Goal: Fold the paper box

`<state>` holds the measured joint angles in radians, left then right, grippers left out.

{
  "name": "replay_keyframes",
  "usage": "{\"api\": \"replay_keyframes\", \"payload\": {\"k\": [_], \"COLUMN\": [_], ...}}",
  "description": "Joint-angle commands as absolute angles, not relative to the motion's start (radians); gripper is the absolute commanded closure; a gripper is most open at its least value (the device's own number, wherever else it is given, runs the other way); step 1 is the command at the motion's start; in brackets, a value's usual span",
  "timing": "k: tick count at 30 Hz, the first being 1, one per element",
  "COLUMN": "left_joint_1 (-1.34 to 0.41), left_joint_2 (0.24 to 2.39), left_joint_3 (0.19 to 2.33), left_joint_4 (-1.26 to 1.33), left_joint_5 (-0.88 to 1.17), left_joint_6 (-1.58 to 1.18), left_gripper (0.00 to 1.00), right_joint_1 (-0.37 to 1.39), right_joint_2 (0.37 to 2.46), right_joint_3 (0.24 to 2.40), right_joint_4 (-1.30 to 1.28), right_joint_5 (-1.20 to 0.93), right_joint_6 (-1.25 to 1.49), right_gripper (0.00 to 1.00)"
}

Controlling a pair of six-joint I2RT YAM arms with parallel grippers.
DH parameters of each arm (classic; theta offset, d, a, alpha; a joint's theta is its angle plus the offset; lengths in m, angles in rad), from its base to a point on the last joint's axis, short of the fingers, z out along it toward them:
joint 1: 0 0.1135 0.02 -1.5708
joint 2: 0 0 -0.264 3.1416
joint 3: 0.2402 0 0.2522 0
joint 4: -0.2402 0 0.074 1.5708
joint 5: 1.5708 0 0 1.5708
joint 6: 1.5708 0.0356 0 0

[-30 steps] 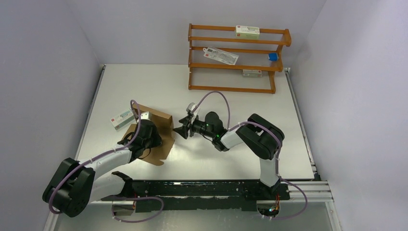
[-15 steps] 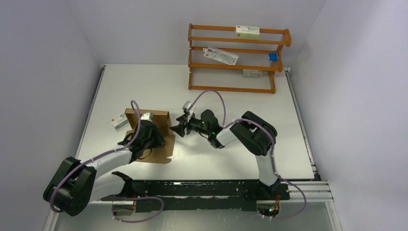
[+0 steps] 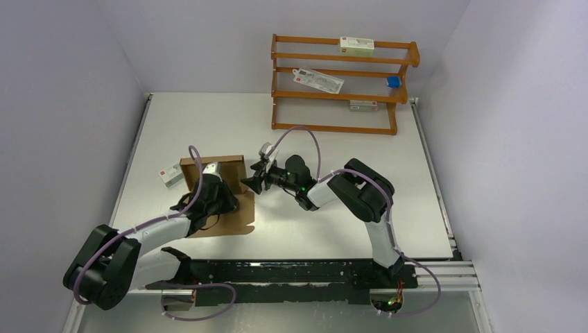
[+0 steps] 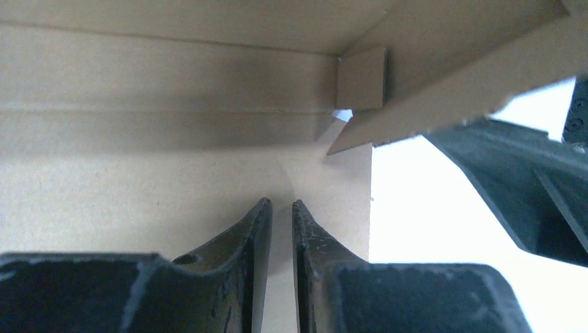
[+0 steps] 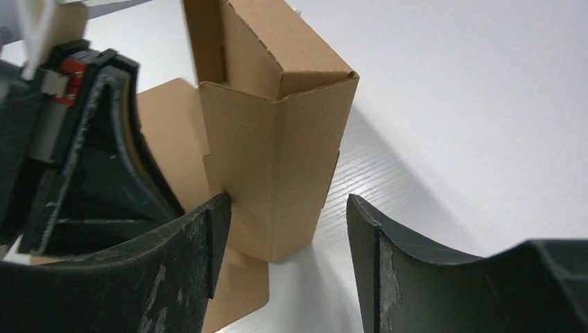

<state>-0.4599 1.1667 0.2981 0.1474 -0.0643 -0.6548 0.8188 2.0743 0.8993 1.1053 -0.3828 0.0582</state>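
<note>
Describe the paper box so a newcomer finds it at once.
On the white table, look at the left half. The paper box sits there with the left claw inside it: plain brown cardboard, half folded, walls raised. The white carton beside it is small and printed.

The box (image 3: 239, 216) is plain brown, the table (image 3: 208, 125) white, the rack (image 3: 333, 91) orange-brown with a blue item (image 3: 393, 82). The carton (image 3: 172, 175) near the left edge is white, seemingly red-marked.

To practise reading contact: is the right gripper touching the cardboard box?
Cannot tell. In the right wrist view the box wall stands between the fingers of the open right gripper; one finger overlaps it, the other is clear, with no plain contact.
</note>
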Motion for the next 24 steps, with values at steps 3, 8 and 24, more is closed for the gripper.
{"api": "replay_keyframes", "payload": {"k": [3,8,24], "left_joint_1": [-0.470,-0.482,-0.486], "left_joint_2": [1.154,1.158,0.876], "left_joint_3": [0.245,0.230,0.481], "left_joint_4": [0.107,0.121,-0.299], "left_joint_5": [0.022,0.039,-0.054], "left_joint_6": [-0.678,-0.683,-0.631], "left_gripper": [0.78,0.79,0.58], "right_joint_1": [0.826,0.836,0.844], "right_joint_2": [2.116,2.136,2.113], "right_joint_3": [0.946,0.967,0.914], "right_joint_4": [1.120,1.122,1.132], "right_joint_5": [-0.256,-0.262,-0.338], "right_joint_6": [0.017,0.009,-0.008], "right_gripper": [0.36,0.39,0.39]}}
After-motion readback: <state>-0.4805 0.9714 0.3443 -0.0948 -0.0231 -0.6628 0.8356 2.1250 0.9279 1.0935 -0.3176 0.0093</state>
